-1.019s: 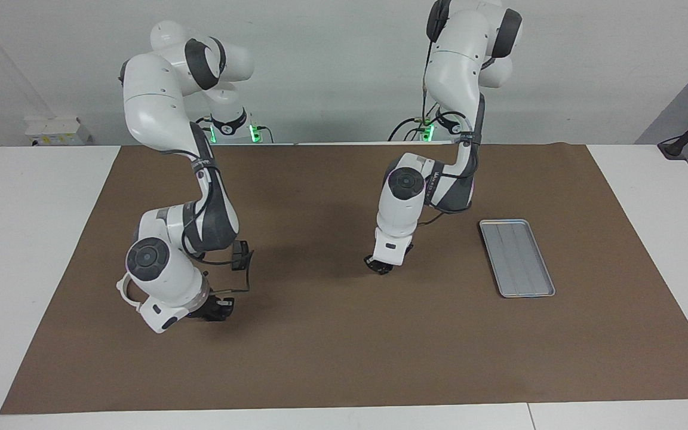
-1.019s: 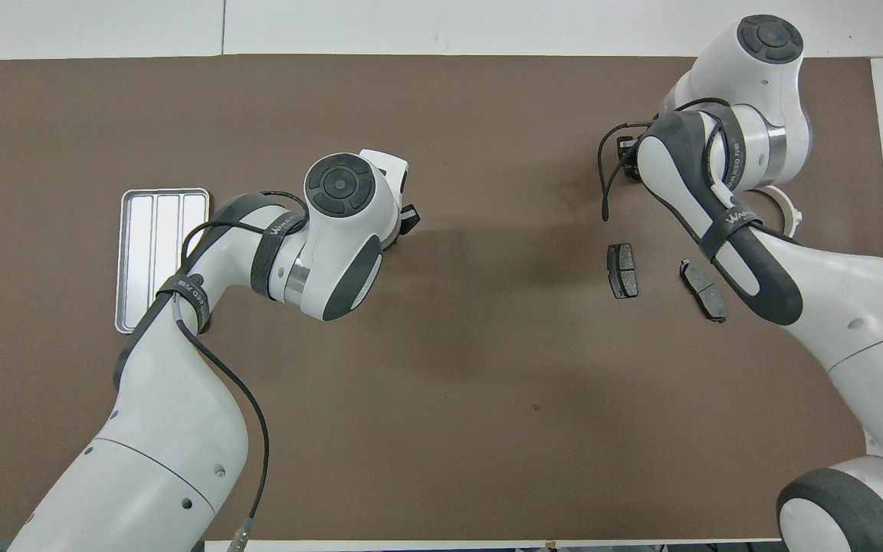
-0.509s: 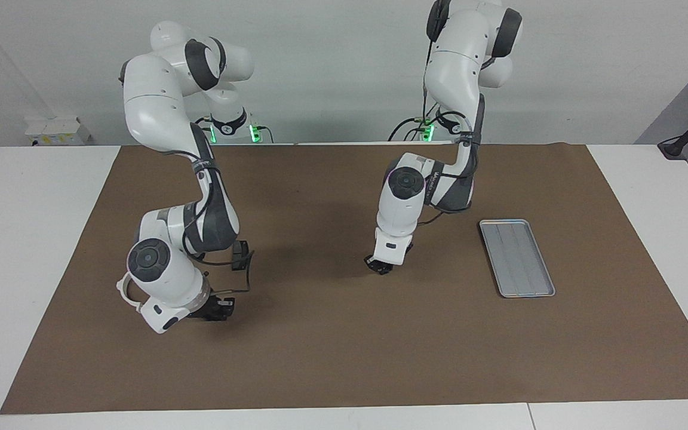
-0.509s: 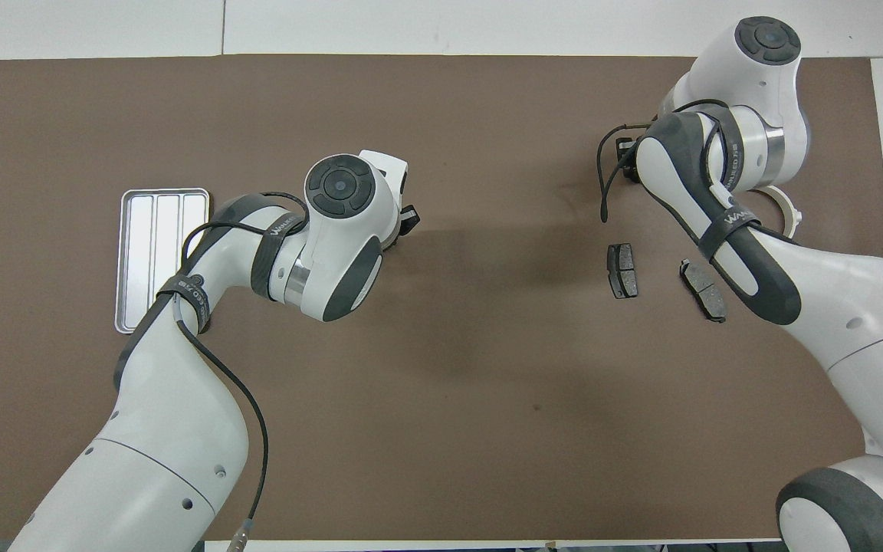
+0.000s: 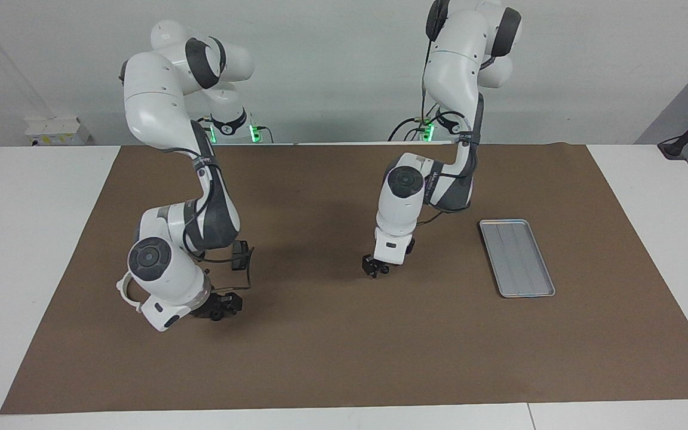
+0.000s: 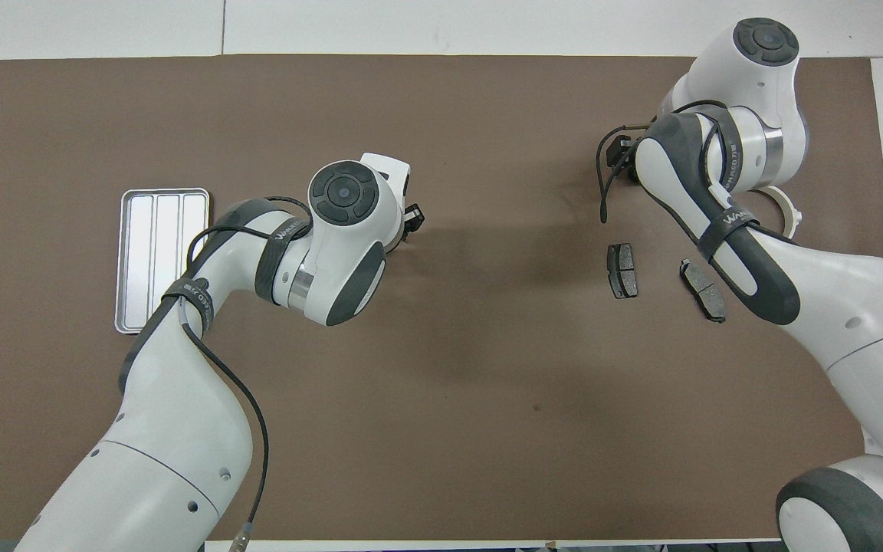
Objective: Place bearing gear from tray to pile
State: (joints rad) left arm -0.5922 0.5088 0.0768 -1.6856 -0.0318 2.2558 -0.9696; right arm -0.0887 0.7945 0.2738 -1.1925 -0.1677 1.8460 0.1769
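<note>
L tool [image 5: 378, 269] low over mat [image 5: 344, 334] mid-counter, fingers look spread, nothing in them. Tray [image 5: 516, 257] sits well apart from it toward L arm's end, no parts in it. R tool [image 5: 220, 307] low over mat at R arm's end; can't tell if spread or clenched, can't tell if grasping anything. Pile by R tool: white bracket [image 6: 785, 208] partly under R arm, 2 dark pads [image 6: 622, 270] [image 6: 703, 290] side by side, just nearer the robots than the tool. Bearing gear: can't spot it.

We see only part of the white bracket [image 6: 788, 213] past the right arm [image 6: 725, 222]; the right end effector [image 5: 220, 309] is too small to read.
</note>
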